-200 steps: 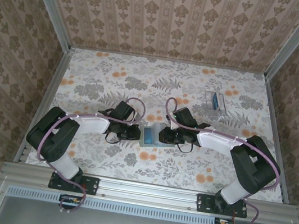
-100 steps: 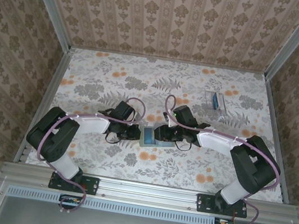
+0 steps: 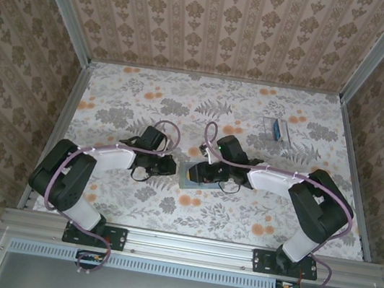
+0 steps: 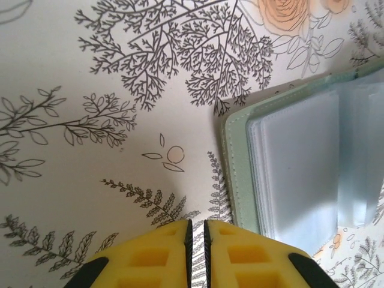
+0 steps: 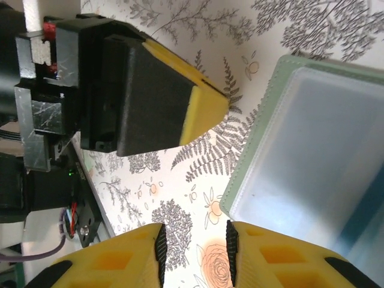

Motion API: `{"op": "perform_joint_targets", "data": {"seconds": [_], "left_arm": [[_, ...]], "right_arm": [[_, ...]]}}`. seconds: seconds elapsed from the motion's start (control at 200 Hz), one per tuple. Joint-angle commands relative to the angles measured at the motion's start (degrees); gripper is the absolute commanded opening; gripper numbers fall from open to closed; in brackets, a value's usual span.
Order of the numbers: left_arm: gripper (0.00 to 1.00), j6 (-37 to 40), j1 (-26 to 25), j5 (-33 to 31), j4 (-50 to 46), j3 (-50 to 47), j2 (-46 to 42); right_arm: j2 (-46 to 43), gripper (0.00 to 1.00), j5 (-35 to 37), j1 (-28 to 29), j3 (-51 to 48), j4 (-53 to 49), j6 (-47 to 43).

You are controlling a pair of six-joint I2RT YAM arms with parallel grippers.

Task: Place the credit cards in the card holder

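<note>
The card holder (image 3: pixel 187 180) lies open on the flowered table between my two grippers, its pale green rim and clear inner sleeves (image 4: pixel 300 162) facing up. My left gripper (image 3: pixel 169 164) sits just left of it, its yellow jaws (image 4: pixel 196 223) shut with nothing between them, a short way off the holder's edge. From the right, my right gripper (image 3: pixel 200 174) hangs over the holder's near corner (image 5: pixel 312 150); its jaws (image 5: pixel 196 237) stand open over bare table and grip nothing. The credit cards (image 3: pixel 276 130) lie far off at the back right, one showing blue.
The left gripper's yellow tip (image 5: pixel 204 111) shows close by in the right wrist view. Patterned walls enclose the table on three sides, and a metal rail (image 3: pixel 190 245) runs along the near edge by the arm bases.
My right gripper has opened and slid left over the holder's left part. My left gripper has backed a little to the left, off the holder's edge.
</note>
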Motion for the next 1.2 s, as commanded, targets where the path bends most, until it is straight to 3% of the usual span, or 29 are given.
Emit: {"op": "perform_joint_targets", "data": {"seconds": [0.0,0.125,0.305,0.505,0.755,0.915,1.195], "left_arm": [[0.18,0.72,0.00,1.44,-1.18,-0.40,-2.11],[0.21,0.81,0.02,1.10,-1.17,-0.26,-2.35],[0.30,1.88,-0.06,0.14,-2.10,0.32,-3.74],[0.37,5.61,0.11,-6.11,-11.61,3.86,-7.96],[0.51,7.12,1.66,-10.08,-16.83,4.47,-14.30],[0.54,6.51,2.43,-11.09,-18.51,2.85,-17.31],[0.52,4.94,2.61,-10.24,-17.85,0.10,-20.76]], "right_arm": [[-6.24,0.36,11.76,-0.65,3.80,-8.74,-6.35],[-11.74,0.42,31.70,-1.94,7.09,-19.62,-12.58],[-14.39,0.56,41.42,-10.39,11.79,-24.33,-15.20],[-10.55,0.61,43.42,-23.13,18.69,-32.64,-15.86],[0.83,0.65,41.85,-32.59,24.70,-34.89,-22.31],[8.23,0.65,42.78,-34.23,30.87,-38.86,-25.62],[16.76,0.64,52.07,-34.31,37.99,-39.21,-29.83]]}}
